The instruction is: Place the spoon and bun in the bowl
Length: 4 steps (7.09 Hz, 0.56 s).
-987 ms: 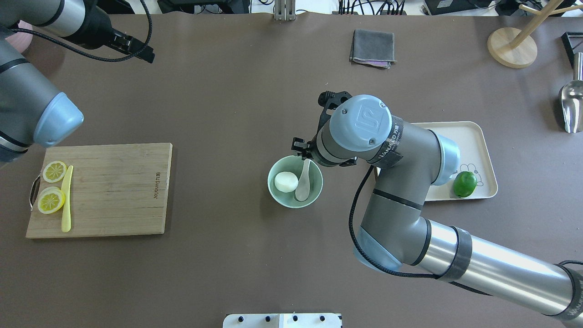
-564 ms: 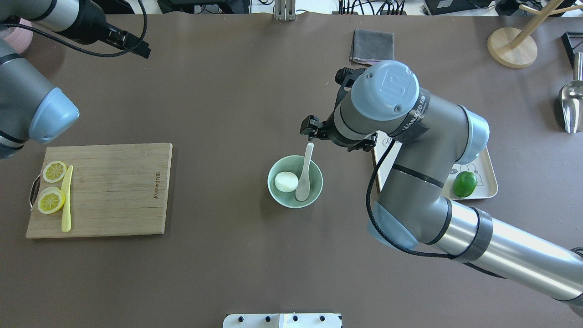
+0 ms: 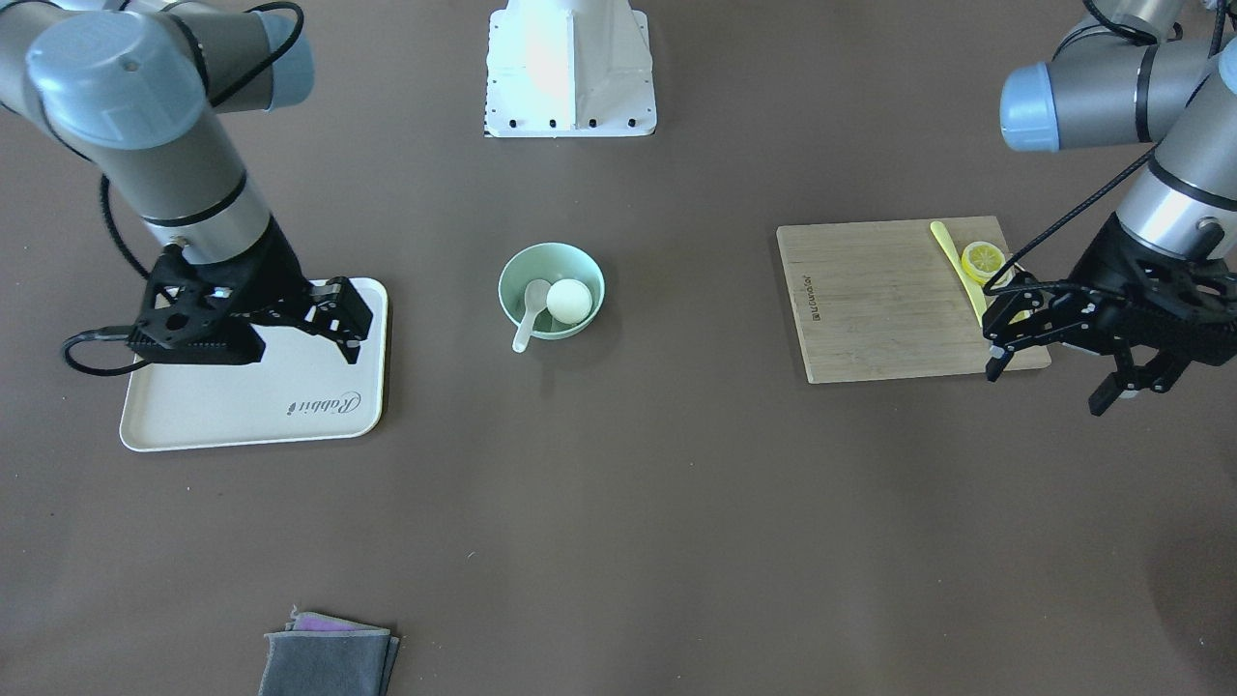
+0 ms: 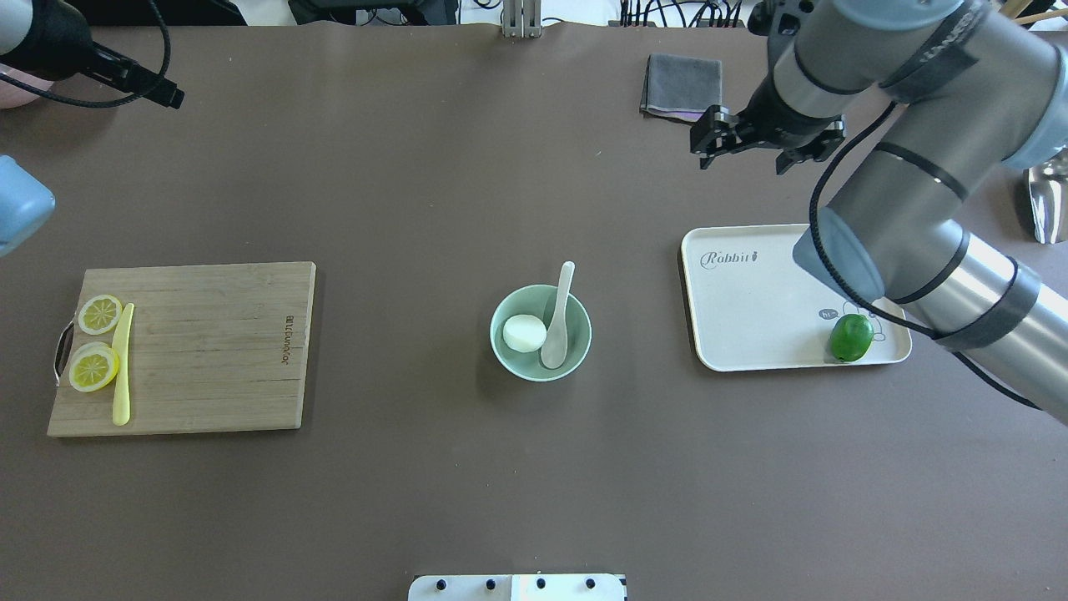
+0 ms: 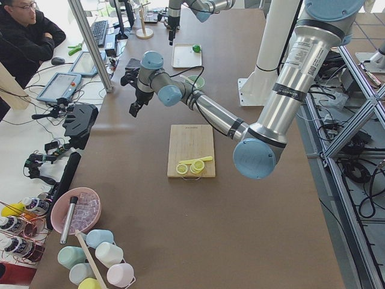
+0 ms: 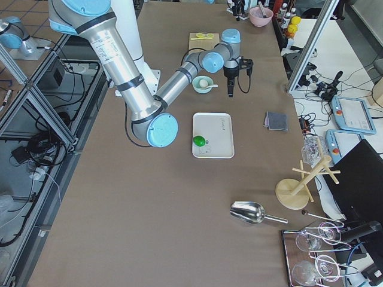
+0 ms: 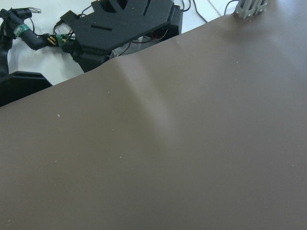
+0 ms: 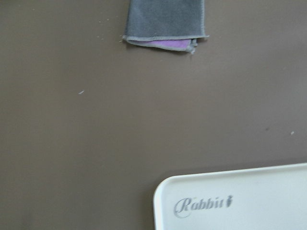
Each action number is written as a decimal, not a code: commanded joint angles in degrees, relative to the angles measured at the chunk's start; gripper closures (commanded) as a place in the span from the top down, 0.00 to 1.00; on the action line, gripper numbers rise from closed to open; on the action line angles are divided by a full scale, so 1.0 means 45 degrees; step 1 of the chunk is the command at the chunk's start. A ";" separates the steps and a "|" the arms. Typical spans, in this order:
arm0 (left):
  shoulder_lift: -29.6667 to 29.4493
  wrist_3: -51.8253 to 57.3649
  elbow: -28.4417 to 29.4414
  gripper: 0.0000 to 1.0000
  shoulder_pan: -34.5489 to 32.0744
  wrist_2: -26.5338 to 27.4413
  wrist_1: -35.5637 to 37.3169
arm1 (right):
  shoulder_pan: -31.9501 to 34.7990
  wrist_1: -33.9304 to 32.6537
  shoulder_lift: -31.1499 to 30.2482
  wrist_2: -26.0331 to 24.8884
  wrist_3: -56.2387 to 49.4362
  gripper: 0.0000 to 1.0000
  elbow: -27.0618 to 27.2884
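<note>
The pale mint-green bowl [image 4: 579,351] stands at the table's middle, also in the front view [image 3: 517,266]. The white bun [image 4: 524,332] lies in its left half. The white spoon [image 4: 557,321] lies beside it, scoop in the bowl, handle leaning over the far rim. Both show in the front view, bun [image 3: 569,301] and spoon [image 3: 531,314]. My right gripper [image 4: 741,154] is open and empty, high over the table beyond the tray, far from the bowl; the front view shows it too [image 3: 358,333]. My left gripper [image 3: 1047,387] is open and empty at the far left.
A white tray [image 4: 751,325] with a green lime [image 4: 851,337] sits right of the bowl. A wooden cutting board [image 4: 209,351] with lemon slices [image 4: 93,367] and a yellow knife [image 4: 123,363] is at the left. A grey cloth [image 4: 682,83], wooden stand [image 4: 939,83] and metal scoop [image 4: 1047,192] lie far back.
My right gripper has moved from the spoon's handle at the bowl's rim up and away to the far right. The spoon and bun stay in the bowl. My left arm has pulled back left.
</note>
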 commanded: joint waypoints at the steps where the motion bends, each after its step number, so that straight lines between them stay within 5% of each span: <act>1: 0.1029 0.0253 0.0208 0.98 -0.0257 0.1246 -0.2024 | 0.1592 0.0018 -0.0963 0.0182 -0.3796 1.00 -0.0153; 4: 0.1678 0.0176 0.0598 0.98 -0.0608 0.1294 -0.2447 | 0.2261 0.0738 -0.2503 0.0104 -0.3728 1.00 -0.0213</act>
